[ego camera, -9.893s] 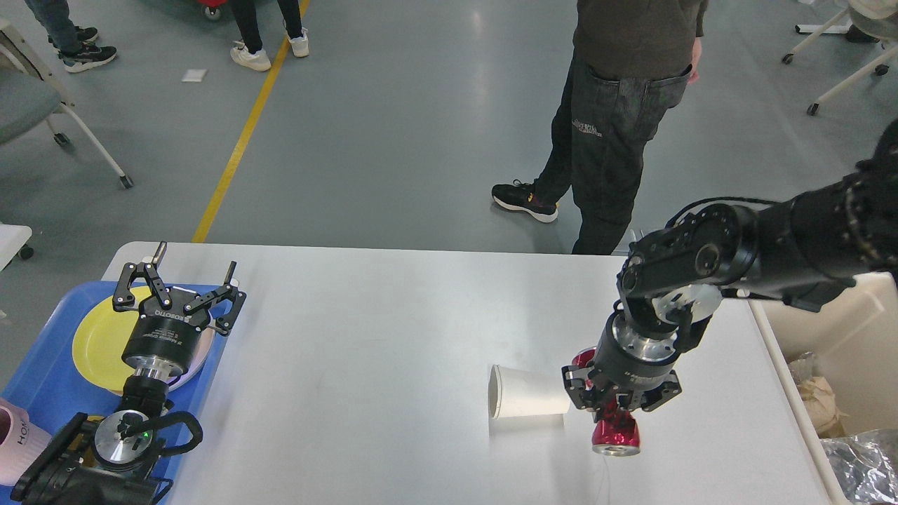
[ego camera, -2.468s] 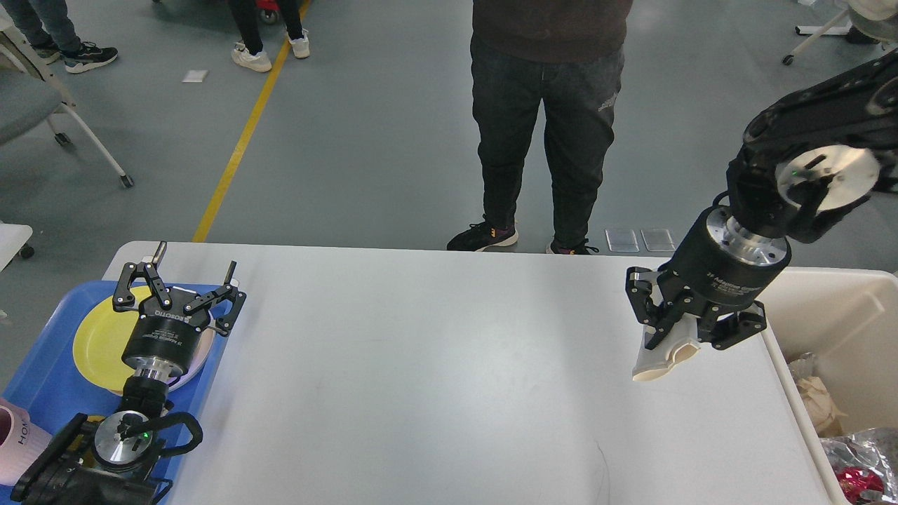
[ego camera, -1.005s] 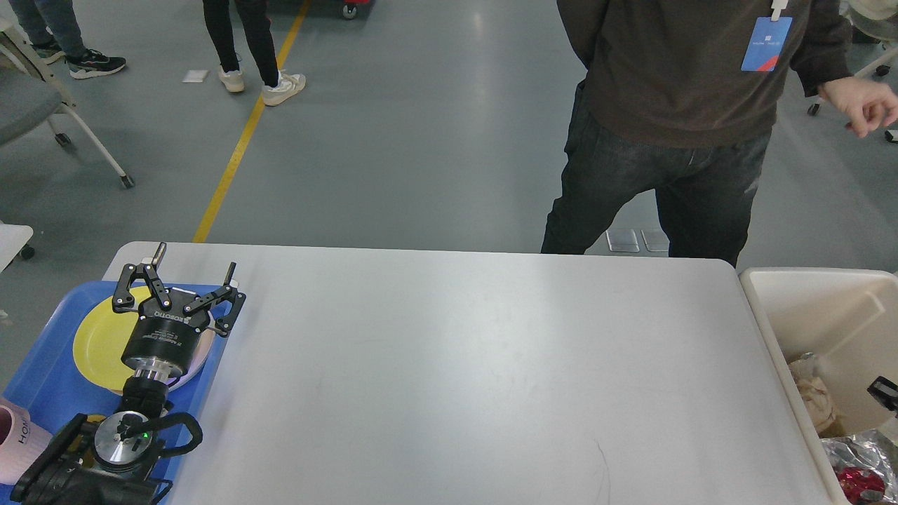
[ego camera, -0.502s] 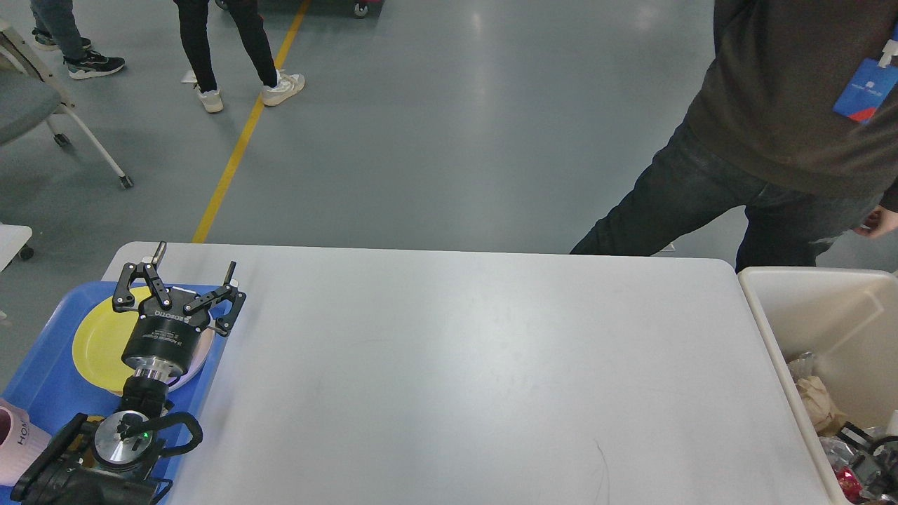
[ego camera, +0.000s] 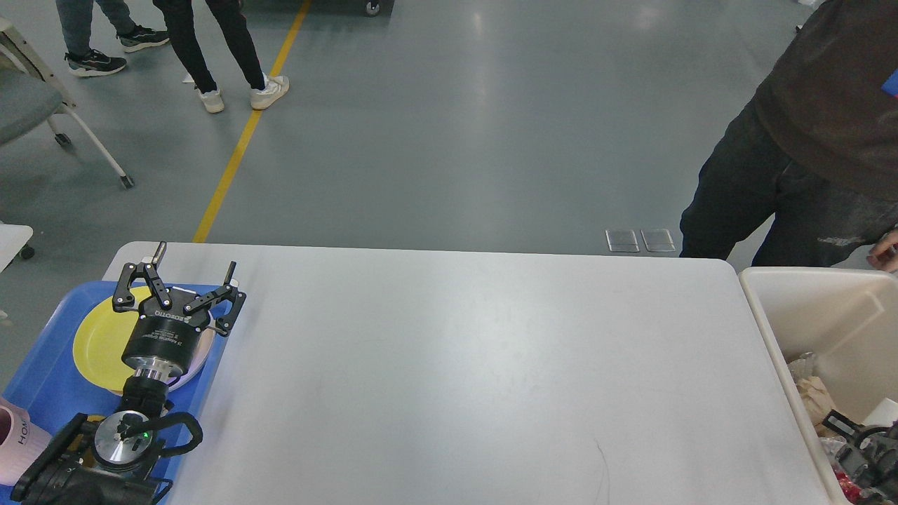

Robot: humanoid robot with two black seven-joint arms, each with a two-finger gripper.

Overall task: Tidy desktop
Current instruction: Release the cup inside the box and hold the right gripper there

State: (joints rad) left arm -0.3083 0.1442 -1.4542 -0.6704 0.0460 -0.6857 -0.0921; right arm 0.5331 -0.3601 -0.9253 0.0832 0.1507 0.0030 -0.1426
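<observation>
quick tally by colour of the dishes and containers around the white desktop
blue tray: 1
yellow plate: 1
pink cup: 1
cream bin: 1
pink plate: 1
total: 5

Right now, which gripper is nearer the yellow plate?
Left. The left gripper hangs open just above the yellow plate on the blue tray; the right gripper is far across the desktop, down in the cream bin.

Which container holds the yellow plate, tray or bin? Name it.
The blue tray at the left; the cream bin at the right holds crumpled trash and a red can.
</observation>
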